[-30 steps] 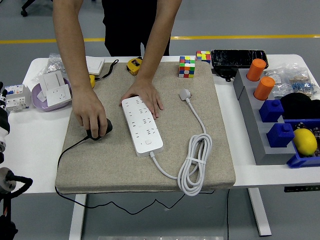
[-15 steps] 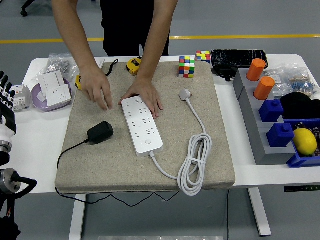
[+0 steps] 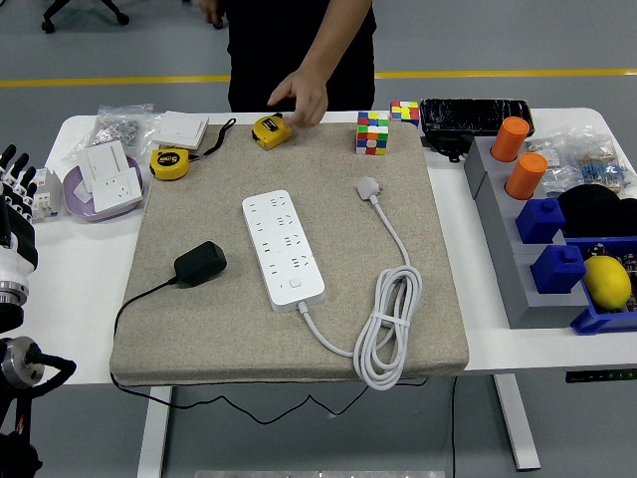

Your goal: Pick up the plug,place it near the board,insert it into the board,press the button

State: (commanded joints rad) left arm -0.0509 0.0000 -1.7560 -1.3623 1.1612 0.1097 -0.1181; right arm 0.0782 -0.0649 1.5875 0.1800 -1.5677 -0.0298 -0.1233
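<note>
A black plug adapter [image 3: 200, 263] lies on the beige mat [image 3: 199, 329], left of the white power strip [image 3: 283, 248], its thin black cable trailing off the mat's front left. The strip lies lengthwise with its round button [image 3: 295, 284] near the front end; its white cord coils at the right [image 3: 388, 329] and ends in a white plug [image 3: 369, 188]. My left hand [image 3: 14, 179] is at the far left edge, fingers spread, holding nothing, well away from the adapter. A person's hand [image 3: 304, 97] hovers at the mat's far edge. My right hand is out of view.
Two yellow tape measures [image 3: 270, 130] [image 3: 170, 163], white socket parts in a purple bowl [image 3: 105, 181], and two colour cubes [image 3: 372, 132] line the back. A grey rack [image 3: 518, 269] with orange cylinders, blue blocks and a lemon [image 3: 607, 281] stands at the right.
The person released the black adapter and the power strip, then pulled both hands back to the far side. My left hand shifted slightly at the left edge.
</note>
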